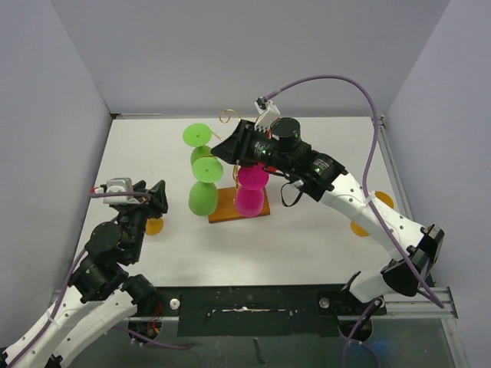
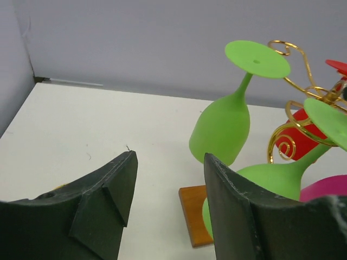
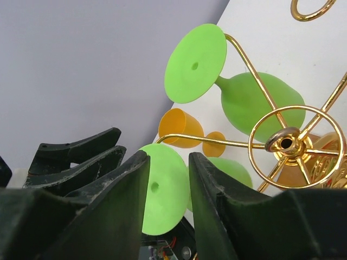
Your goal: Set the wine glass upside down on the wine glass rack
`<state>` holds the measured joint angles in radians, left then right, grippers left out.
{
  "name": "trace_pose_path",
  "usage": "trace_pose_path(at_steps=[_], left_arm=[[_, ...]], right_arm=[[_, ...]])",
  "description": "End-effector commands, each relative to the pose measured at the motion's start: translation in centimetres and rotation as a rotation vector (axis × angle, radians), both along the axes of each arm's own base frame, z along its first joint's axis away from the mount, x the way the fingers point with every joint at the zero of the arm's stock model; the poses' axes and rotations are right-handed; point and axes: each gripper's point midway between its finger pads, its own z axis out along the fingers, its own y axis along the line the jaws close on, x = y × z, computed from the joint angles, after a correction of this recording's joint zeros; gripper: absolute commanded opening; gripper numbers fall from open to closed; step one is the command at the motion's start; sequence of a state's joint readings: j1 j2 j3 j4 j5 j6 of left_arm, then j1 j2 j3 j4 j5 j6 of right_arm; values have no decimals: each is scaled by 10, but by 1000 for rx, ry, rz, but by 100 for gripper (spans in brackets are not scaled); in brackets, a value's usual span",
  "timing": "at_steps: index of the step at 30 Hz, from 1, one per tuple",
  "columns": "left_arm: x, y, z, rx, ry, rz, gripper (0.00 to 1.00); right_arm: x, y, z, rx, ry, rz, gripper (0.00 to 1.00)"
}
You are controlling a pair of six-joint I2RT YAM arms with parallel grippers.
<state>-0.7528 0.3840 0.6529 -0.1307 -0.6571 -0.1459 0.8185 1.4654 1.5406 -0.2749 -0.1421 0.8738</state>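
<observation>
The wine glass rack point(image 1: 222, 205) stands on its wooden base. The wine glass point(image 1: 202, 198), green, hangs inverted and tilted on the left side of the rack. Its bowl sits low beside the base and its foot is up near the central post.

The right gripper point(image 3: 168, 161) is directly above the rack, at that foot. Its jaws are parted and the foot disc shows past the gap, unclamped. Whether a finger touches the foot cannot be determined.

The left gripper point(image 2: 169, 162) is well left of the rack, released, with nothing between its jaws.

A second green glass point(image 1: 196, 136) hangs inverted on the far-left side of the rack. Magenta glassware point(image 1: 252, 178) hangs over the base, right of the green glasses.
</observation>
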Motion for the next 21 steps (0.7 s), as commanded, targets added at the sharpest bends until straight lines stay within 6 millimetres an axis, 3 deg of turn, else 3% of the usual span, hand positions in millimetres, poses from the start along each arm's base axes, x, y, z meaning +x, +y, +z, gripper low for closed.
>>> trace_pose_path(at_steps=[1,6,14,17,21], left_arm=[[3,20,9,-62,26,131,54],[6,27,-3,-64,91,195,66],[13,21,-21,-45,188,232,66],[17,16,-20,-56,221,232,62],[20,20,-24,-47,280,301,60]], right_arm=[[-1,-19,32,45,-98,-42,38],[-3,-33,45,113,-147,-51,44],[-13,-47,64,111,-257,-34,46],[-20,-50,71,108,-306,-14,47],[-25,-53,69,84,-355,7,48]])
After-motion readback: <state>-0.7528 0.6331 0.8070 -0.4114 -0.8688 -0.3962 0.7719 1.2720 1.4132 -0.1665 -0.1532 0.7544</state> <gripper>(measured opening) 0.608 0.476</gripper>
